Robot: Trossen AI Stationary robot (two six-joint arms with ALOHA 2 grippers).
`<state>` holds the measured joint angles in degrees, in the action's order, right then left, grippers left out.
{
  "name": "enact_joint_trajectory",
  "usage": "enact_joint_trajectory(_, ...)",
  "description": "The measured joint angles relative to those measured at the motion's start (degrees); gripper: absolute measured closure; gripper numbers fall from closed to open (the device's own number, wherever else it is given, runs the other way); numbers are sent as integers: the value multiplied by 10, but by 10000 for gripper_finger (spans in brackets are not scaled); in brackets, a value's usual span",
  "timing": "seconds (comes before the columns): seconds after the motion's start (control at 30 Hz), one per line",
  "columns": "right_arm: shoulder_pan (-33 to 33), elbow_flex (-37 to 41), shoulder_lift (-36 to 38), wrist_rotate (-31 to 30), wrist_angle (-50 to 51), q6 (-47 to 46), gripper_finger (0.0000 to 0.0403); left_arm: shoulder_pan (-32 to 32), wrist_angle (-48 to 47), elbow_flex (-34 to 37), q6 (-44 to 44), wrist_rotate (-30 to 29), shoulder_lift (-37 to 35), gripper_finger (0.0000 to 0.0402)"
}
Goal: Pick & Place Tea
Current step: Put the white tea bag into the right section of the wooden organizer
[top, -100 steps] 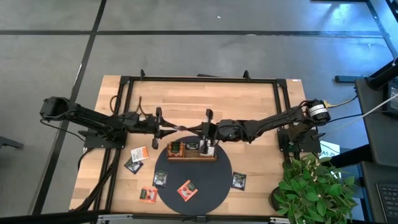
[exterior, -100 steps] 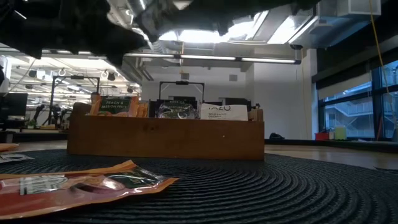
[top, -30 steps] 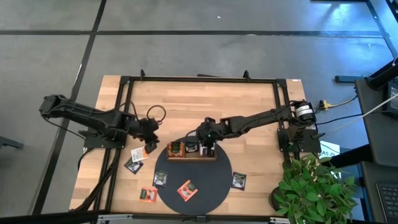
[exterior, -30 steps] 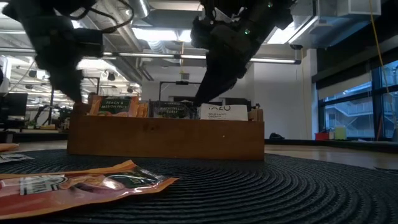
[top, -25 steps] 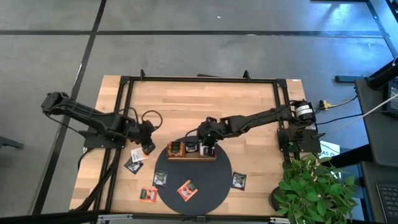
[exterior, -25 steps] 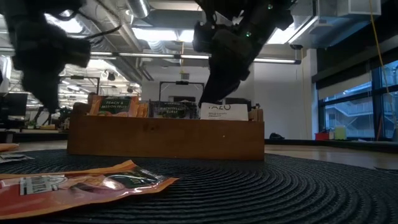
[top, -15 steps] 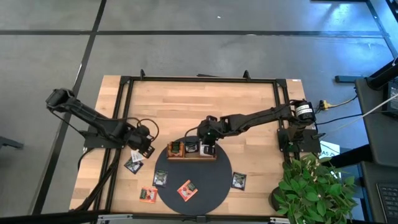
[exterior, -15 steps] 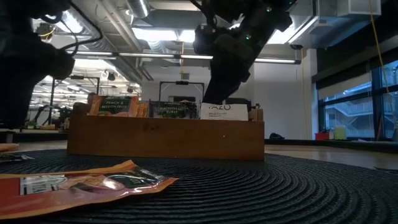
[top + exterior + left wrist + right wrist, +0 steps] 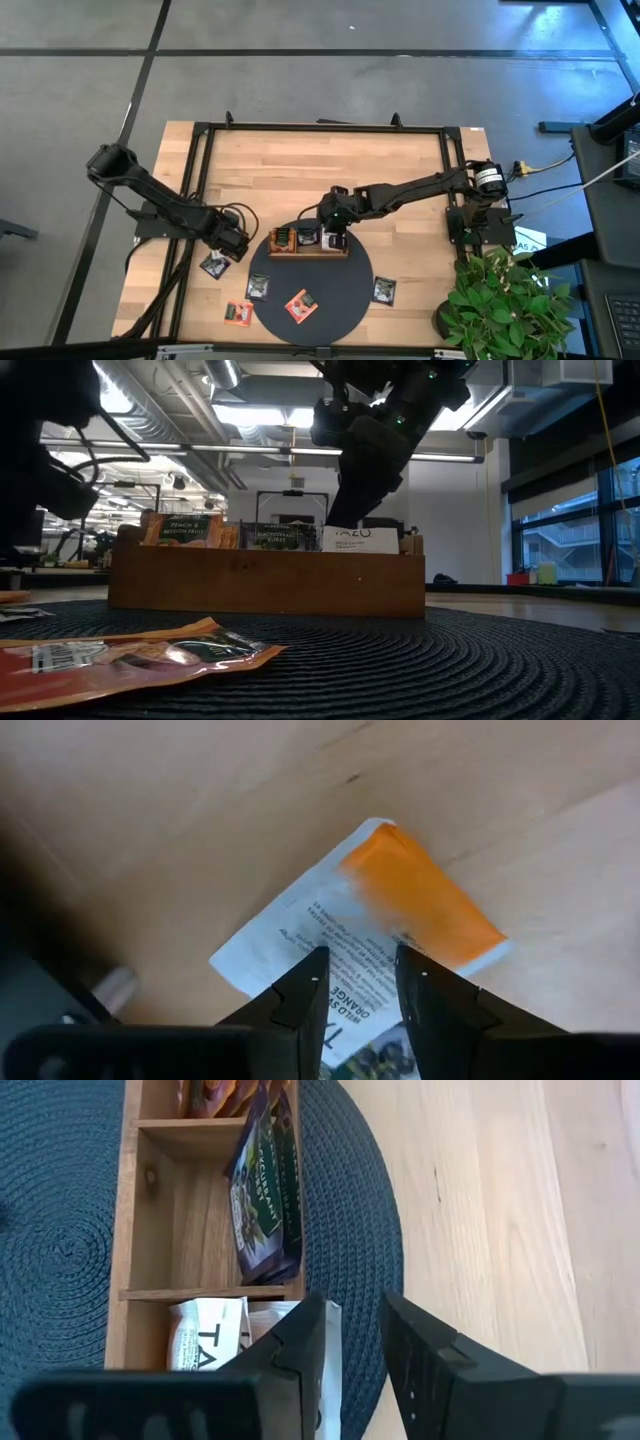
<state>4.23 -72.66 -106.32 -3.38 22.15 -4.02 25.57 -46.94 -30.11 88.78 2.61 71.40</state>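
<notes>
Left gripper (image 9: 360,982): jaws spread a little, poised over a white-and-orange tea sachet (image 9: 365,930) lying flat on the bare wooden table (image 9: 200,810), gripping nothing yet. Directly ahead of the fingertips, long axis diagonal to the gap, orange end farthest; by far the nearer arm. Right gripper (image 9: 350,1345): jaws part open at a white sachet (image 9: 328,1342) in the end compartment of the wooden tray (image 9: 128,1230) on the woven mat (image 9: 60,1210).

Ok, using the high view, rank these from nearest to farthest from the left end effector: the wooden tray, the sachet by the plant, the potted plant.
From the left end effector:
1. Wooden tray, on the mat's far edge.
2. Sachet by the plant, on bare table right of the mat.
3. Potted plant, at the table's right corner.
</notes>
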Motion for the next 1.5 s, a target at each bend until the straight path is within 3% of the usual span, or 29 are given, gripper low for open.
enact_joint_trajectory(0.3, 0, 0, 3, -17, 1, 0, 302, -81, -2, -3, -216, -12, 40, 288)
enact_joint_trajectory(0.43, 1, 0, 18, -56, 11, 1, 302, -135, 2, -3, -354, -51, 43, 291)
enact_joint_trajectory(0.57, 1, 0, 38, -57, 20, 1, 302, -186, 19, -4, -512, -90, 44, 292)
enact_joint_trajectory(0.67, -1, 0, 45, -62, 20, 1, 302, -223, 66, -4, -641, -120, 44, 290)
enact_joint_trajectory(0.93, -11, 0, 49, -155, 22, 0, 302, -296, 253, 0, -943, -186, 49, 288)
enact_joint_trajectory(1.23, -63, 0, 49, -52, 20, -6, 302, -349, 418, -1, -1143, -183, 126, 289)
enact_joint_trajectory(1.4, -108, 0, 49, -45, 9, -18, 302, -360, 504, -8, -1212, -200, 188, 292)
enact_joint_trajectory(1.5, -125, 0, 49, -46, 3, -19, 302, -351, 502, -26, -1230, -252, 200, 292)
